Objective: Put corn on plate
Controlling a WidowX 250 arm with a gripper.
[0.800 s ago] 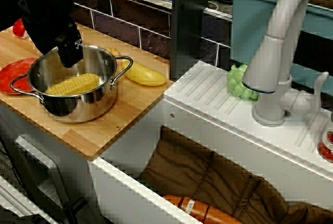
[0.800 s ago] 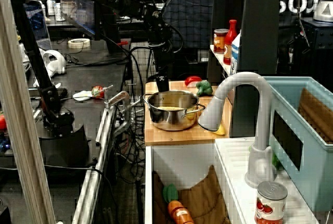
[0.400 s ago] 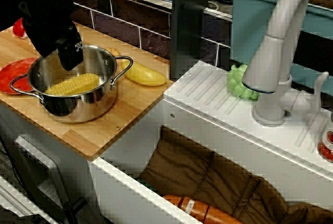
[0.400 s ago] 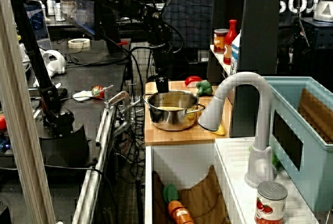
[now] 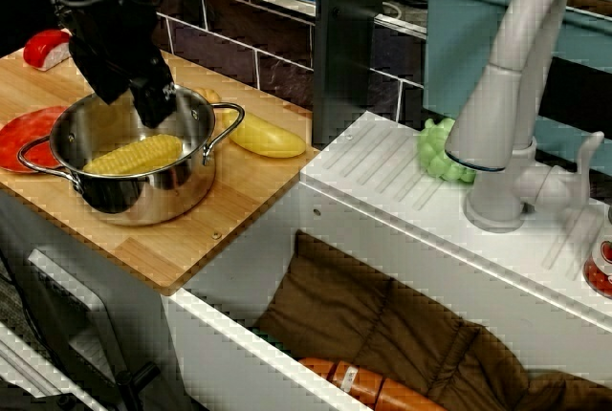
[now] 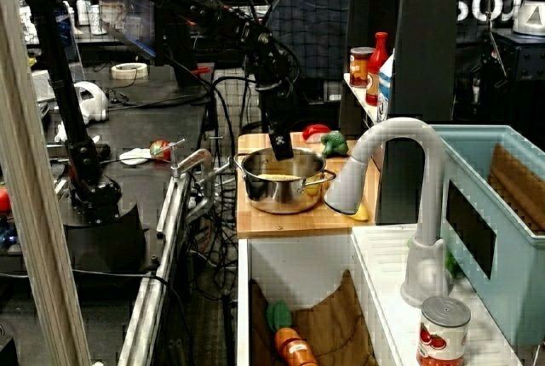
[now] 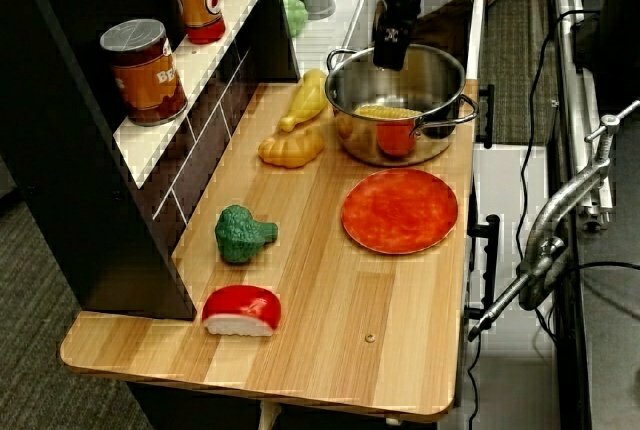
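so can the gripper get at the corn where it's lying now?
Probably yes. The corn lies inside the steel pot, which has no lid, and the gripper hangs over its open top. Only the pot's walls may crowd the gripper; it is open.

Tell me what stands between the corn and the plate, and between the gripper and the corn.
The corn lies inside the steel pot, so the pot's wall stands between it and the plate beside the pot. Nothing visible stands between the gripper, above the pot's opening, and the corn.
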